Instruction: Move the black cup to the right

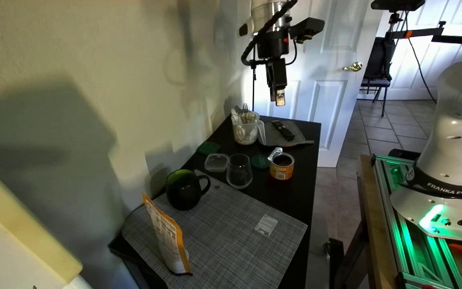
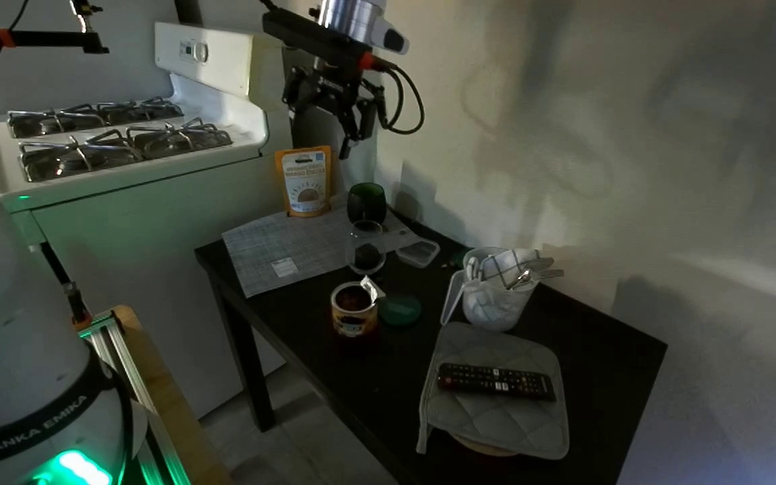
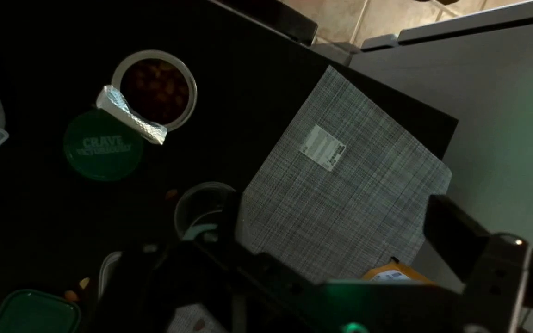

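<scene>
Black at the pincer [image 3: 336, 203], spread wide and gripping nothing above the tabletop [image 1: 295, 196], then down and probably over toward the wall [image 1: 167, 100] to the black cup [image 1: 183, 190], upright on the grey placemat [image 1: 231, 228], with its handle [image 1: 208, 185] turned toward the clear glass [image 1: 239, 172].

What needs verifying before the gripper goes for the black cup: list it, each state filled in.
1. Gripper open and empty: ok; its jaws stand wide apart, nothing held.
2. Black cup upright: ok; it stands on the grey mat.
3. Pouch clear of the cup: ok; a gap shows in an exterior view.
4. Room toward the robot's right: probably not ok; the clear glass and plastic container appear to sit on that side.
5. Cup empty: cannot tell; its bottom is hidden.
6. Cup visible in the wrist view: not ok; I cannot make it out there.
</scene>
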{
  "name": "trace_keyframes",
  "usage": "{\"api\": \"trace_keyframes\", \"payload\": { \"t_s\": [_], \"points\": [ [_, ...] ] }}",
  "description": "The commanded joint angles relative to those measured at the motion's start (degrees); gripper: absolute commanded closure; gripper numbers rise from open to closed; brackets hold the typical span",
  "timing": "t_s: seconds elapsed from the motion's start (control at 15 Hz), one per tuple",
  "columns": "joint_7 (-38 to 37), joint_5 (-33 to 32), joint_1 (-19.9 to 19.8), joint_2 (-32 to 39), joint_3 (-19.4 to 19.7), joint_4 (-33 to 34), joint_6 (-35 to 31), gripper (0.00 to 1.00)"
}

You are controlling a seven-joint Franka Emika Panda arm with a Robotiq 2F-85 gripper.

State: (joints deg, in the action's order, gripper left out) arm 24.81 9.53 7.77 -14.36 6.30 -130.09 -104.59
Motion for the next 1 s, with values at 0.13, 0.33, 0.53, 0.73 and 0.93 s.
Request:
{"api": "trace_keyframes", "payload": {
  "t_s": [0.13, 0.33, 0.53, 0.73, 0.93],
  "points": [
    [0.30, 0.34, -2.33, 2.70, -2.12, 1.35, 0.19, 0.00],
    [0.31, 0.34, -2.25, 1.36, -2.15, 1.23, 0.19, 0.00],
    [1.92, -1.44, -2.47, 3.93, -2.64, 1.82, -4.94, 0.00],
    [7.53, -3.36, -2.33, 8.93, -3.11, 3.50, -13.34, 0.00],
    [12.98, -2.22, -2.14, 15.94, -4.24, 7.13, -20.95, 0.00]
  ]
}}
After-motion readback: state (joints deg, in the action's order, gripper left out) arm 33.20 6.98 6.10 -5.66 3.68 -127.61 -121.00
